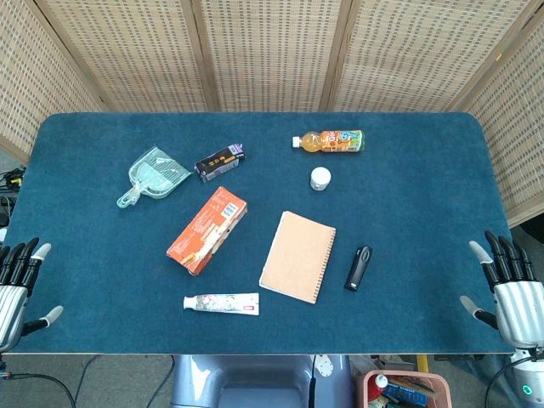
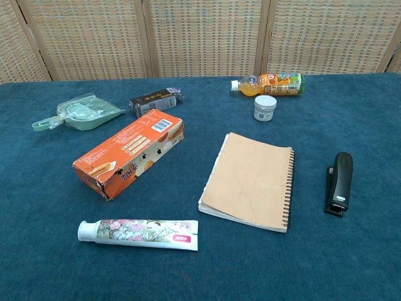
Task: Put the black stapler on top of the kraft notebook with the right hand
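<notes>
**A:** On the blue table [image 1: 408,170], where does the black stapler [image 1: 359,268] sit?

**B:** It lies flat on the cloth at about three o'clock from the kraft notebook [image 1: 297,256], just beside the spiral-bound edge but apart from it. Its long axis runs roughly from six to twelve, tipped slightly toward one.

**A:** And the hands?

**B:** The right hand [image 1: 510,293] waits at the table's edge at four o'clock from the stapler, well apart from it, fingers spread and holding nothing. The left hand [image 1: 19,285] rests at the opposite edge, also spread and empty. The chest view shows neither.

**A:** How will the stapler handle?

**B:** My guess is that it is rigid, compact and fairly dense for its bulk, with a smooth plastic shell that could slip. The hinged top may give a little if squeezed from above.

**A:** So where should it be gripped?

**B:** I would take it across the narrow width, near mid-length, thumb on one long side and fingers on the other. That keeps it balanced.

**A:** And the notebook?

**B:** Its cover looks flat and bare, probably a steady landing spot at nine o'clock.
</notes>
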`<state>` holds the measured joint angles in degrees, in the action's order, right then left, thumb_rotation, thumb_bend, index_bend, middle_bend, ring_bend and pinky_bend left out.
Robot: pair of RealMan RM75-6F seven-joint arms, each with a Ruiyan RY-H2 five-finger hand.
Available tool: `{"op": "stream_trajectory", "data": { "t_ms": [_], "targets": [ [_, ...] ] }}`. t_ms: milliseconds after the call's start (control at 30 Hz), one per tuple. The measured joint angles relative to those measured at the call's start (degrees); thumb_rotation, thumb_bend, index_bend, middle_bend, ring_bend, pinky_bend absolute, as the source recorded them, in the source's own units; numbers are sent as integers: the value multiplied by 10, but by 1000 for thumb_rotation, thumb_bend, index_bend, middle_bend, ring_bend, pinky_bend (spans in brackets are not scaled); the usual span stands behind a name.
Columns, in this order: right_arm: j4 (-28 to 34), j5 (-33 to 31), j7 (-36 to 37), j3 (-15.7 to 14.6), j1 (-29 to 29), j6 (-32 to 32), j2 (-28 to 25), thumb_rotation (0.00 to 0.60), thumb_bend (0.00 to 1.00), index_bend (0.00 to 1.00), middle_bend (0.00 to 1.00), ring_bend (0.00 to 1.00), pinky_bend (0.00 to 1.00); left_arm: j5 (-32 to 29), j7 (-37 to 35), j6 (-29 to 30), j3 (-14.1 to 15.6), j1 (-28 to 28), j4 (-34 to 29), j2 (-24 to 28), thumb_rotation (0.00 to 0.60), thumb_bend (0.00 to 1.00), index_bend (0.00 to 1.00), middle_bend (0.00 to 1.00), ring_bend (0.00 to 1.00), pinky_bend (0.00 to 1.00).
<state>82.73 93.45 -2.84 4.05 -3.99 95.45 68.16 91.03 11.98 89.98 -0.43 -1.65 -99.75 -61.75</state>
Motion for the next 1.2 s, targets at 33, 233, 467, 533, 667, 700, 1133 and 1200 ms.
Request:
{"op": "stream_trajectory", "data": {
  "t_ms": [33, 233, 467, 533, 667, 700, 1133, 1200],
  "targets": [
    [2, 0, 1, 0, 0, -1, -1, 600, 0, 0, 0, 0, 0, -1, 0, -1, -1, -1, 0, 0, 600, 0, 0, 0, 0, 0],
    [15, 8, 11, -6, -12, -26, -6, 600, 0, 0, 0, 0, 0, -10, -3, -8, -4, -4, 2, 0, 600, 0, 0, 0, 0, 0],
    [-13, 54, 0, -14, -64, -85, -8, 600, 0, 2, 5, 0, 2, -22, -1, -23, -9, -11, 3, -1, 600, 0, 0, 0, 0, 0],
    [-38, 84, 1, -18, -89, -103, -1, 600, 0, 21, 30, 0, 19, -29, 1, -30, -12, -15, 3, -2, 600, 0, 0, 0, 0, 0],
    [-107, 148, 10, -30, -143, -130, 23, 600, 0, 78, 102, 11, 84, -56, 2, -56, -20, -26, 5, -4, 600, 0, 0, 0, 0, 0],
    [-126, 164, 13, -34, -156, -134, 31, 600, 0, 81, 108, 15, 92, -67, 3, -65, -23, -30, 6, -5, 600, 0, 0, 0, 0, 0],
    [-301, 278, 25, -102, -322, -262, 149, 600, 29, 190, 179, 49, 135, -144, 6, -134, -45, -68, 24, -17, 600, 0, 0, 0, 0, 0],
    [-313, 278, 25, -109, -328, -267, 159, 600, 53, 250, 212, 83, 163, -147, 4, -134, -46, -69, 25, -17, 600, 0, 0, 0, 0, 0]
  ]
}}
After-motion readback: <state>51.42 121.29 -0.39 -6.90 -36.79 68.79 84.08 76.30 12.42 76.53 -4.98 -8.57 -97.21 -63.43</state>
